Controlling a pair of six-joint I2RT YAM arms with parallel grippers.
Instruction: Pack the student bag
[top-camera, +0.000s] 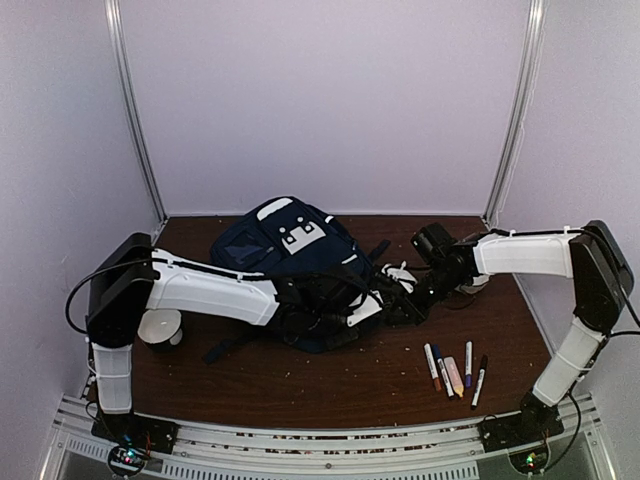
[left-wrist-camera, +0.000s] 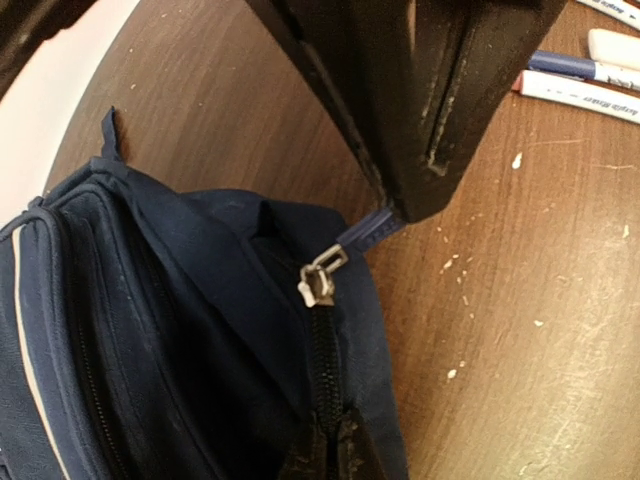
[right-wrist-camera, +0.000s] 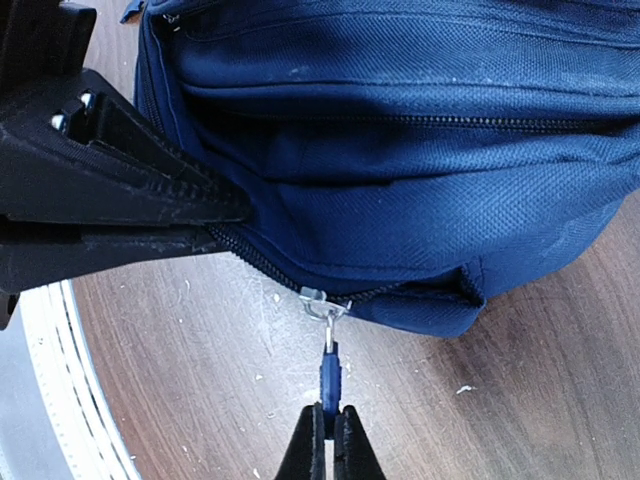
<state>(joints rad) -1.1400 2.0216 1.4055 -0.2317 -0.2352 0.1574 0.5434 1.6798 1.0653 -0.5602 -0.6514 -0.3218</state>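
The student bag (top-camera: 290, 250), a navy-blue backpack, lies mid-table. Its side with the zip fills the left wrist view (left-wrist-camera: 150, 350) and the right wrist view (right-wrist-camera: 400, 150). My right gripper (right-wrist-camera: 328, 445) is shut on the blue zip pull (right-wrist-camera: 330, 375), which hangs from the metal slider (right-wrist-camera: 322, 300) at the bag's lower edge. My left gripper (left-wrist-camera: 325, 455) is shut on the bag's fabric at the zip line, just behind the slider (left-wrist-camera: 320, 282). The two grippers meet at the bag's right side, left gripper (top-camera: 378, 312) and right gripper (top-camera: 405, 300).
Several marker pens (top-camera: 455, 372) lie on the brown table in front of the right arm, and they show in the left wrist view as marker pens (left-wrist-camera: 590, 75). A white round object (top-camera: 160, 328) sits under the left arm. Another white round object (top-camera: 475, 283) sits by the right wrist.
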